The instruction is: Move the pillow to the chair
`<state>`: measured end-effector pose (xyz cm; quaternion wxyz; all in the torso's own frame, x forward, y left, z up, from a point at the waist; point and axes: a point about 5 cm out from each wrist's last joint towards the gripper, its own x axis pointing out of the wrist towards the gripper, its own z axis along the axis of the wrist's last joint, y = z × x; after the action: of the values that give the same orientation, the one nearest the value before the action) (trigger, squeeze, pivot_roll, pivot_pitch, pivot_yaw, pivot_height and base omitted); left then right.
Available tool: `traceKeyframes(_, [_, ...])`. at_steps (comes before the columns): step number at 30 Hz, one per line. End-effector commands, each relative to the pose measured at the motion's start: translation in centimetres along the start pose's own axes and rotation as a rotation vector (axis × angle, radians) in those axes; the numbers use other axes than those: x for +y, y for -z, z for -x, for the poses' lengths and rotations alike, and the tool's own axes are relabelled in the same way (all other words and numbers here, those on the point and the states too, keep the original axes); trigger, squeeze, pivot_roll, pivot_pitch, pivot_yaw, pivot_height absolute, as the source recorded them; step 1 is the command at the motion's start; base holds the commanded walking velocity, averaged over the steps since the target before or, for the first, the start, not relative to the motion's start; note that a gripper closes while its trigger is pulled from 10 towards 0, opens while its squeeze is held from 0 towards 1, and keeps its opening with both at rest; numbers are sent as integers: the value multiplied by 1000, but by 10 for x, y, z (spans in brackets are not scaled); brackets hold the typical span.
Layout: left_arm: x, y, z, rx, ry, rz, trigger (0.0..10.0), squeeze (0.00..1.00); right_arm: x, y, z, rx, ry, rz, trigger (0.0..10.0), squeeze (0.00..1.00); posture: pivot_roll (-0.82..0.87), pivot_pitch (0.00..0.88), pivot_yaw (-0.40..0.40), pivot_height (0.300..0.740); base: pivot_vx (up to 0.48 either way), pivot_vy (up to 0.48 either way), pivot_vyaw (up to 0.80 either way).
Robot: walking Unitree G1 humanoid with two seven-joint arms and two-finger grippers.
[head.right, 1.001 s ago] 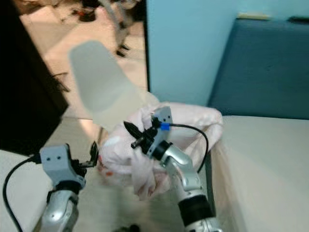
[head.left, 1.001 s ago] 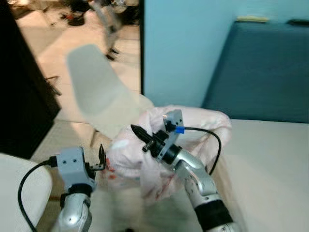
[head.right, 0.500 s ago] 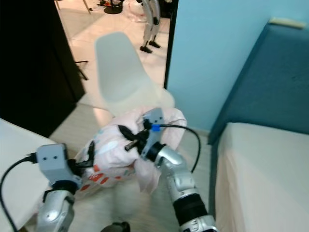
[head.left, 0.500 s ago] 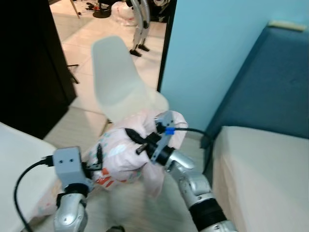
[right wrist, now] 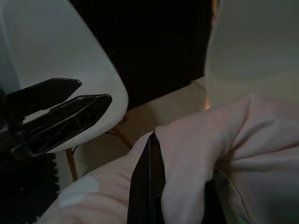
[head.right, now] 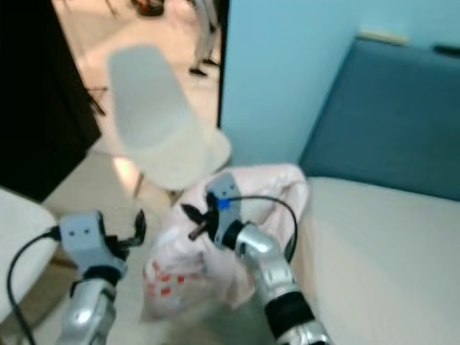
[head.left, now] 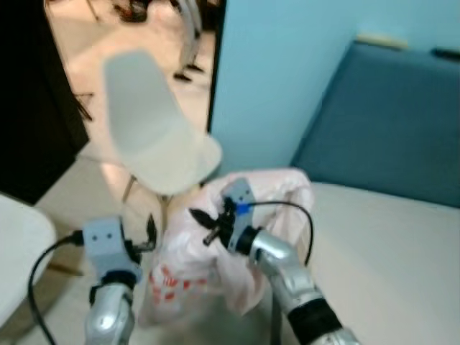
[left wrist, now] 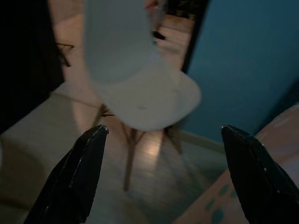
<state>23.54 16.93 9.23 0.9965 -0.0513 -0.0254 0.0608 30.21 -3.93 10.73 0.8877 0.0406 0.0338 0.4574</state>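
Observation:
A pink pillow [head.left: 215,259] with red prints hangs in front of me, just before the white chair [head.left: 154,140]. My right gripper [head.left: 202,220] is shut on a fold of the pillow's fabric; in the right wrist view one black finger [right wrist: 147,186] is pressed into the pink cloth [right wrist: 224,140]. My left gripper [head.left: 150,234] stands open just left of the pillow, with nothing between its fingers [left wrist: 86,172]. In the left wrist view the chair's seat [left wrist: 145,95] lies ahead and a pillow corner [left wrist: 261,172] sits beside one finger.
A bed with a white mattress [head.left: 392,266] and blue headboard [head.left: 392,133] is on my right. A light blue wall [head.left: 277,79] stands behind the chair. A dark panel [head.left: 25,108] and a white rounded surface [head.left: 18,248] are on my left.
The whole picture has swung, so the camera moved. My right gripper keeps its hold on the pillow, and the left one stays open beside it.

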Motion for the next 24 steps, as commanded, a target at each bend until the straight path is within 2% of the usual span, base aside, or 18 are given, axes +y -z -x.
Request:
traceKeyframes(1, [-1,5,3,13,1,6,10000,0,4,-13,-4,-73,-31,52,10000,0,29,64,-92,740,0,0,0])
traceKeyframes(4, [-2,5,4,13,4,6,10000,0,5,-12,-4,-65,-45,72,10000,0,27,66,-91,740,0,0,0])
traceKeyframes(21, [-4,4,2,9,7,3,10000,0,10,-10,-4,-67,-85,85,10000,0,33,66,-90,740,0,0,794])
traceKeyframes(24, [-5,4,1,5,14,4,10000,0,7,-11,-6,-57,-62,123,10000,0,30,62,-92,740,0,0,794])
